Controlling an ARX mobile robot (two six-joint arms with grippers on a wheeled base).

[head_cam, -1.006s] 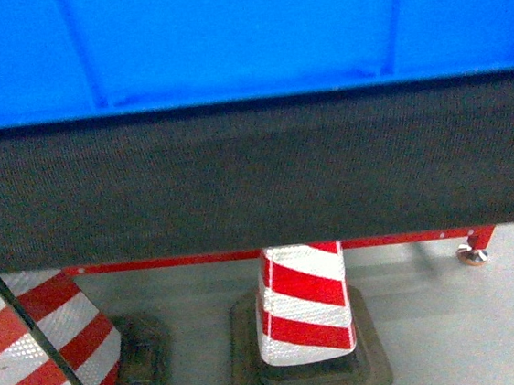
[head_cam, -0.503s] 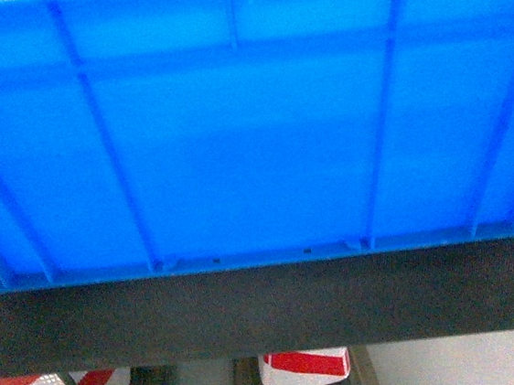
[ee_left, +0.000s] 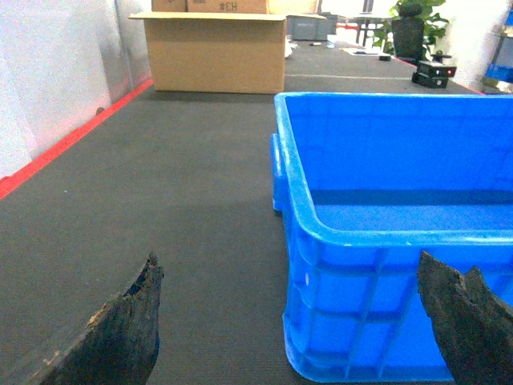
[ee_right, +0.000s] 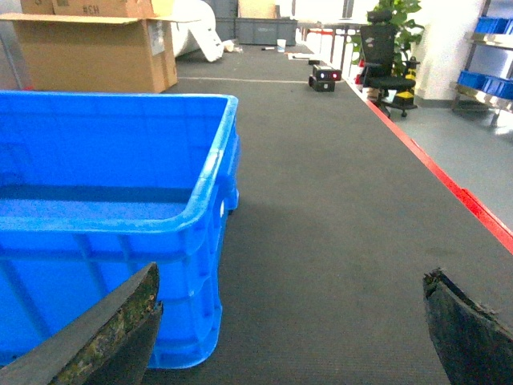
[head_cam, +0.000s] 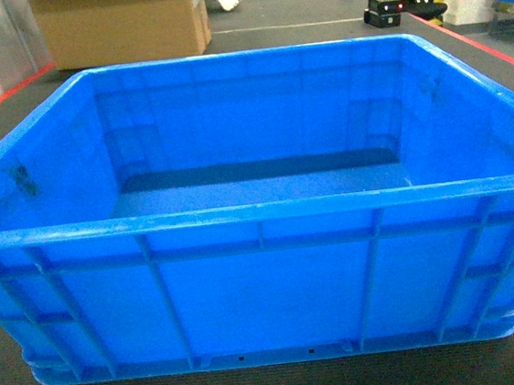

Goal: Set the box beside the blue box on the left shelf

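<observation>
the view has changed sharply: a second ago the head camera saw only the underside of a dark surface and striped cones below it, half a second ago the ribbed blue wall filled the frame, and now it looks down into the box (head_cam: 258, 202) from above its rim. i judge the robot's head has risen to working height. the box sits empty on a dark mat (ee_left: 160, 200), filling the head view from 9 to 3 o'clock, with a cardboard carton (head_cam: 124, 22) behind it at 11 o'clock. the left gripper (ee_left: 296, 321) is spread wide, its near corner of the box between the fingers but untouched; the right gripper (ee_right: 292, 321) is likewise spread, the box's other corner at its 9 o'clock. a shelf with blue boxes is visible only far back on the right, so lifting has yet to begin.
</observation>
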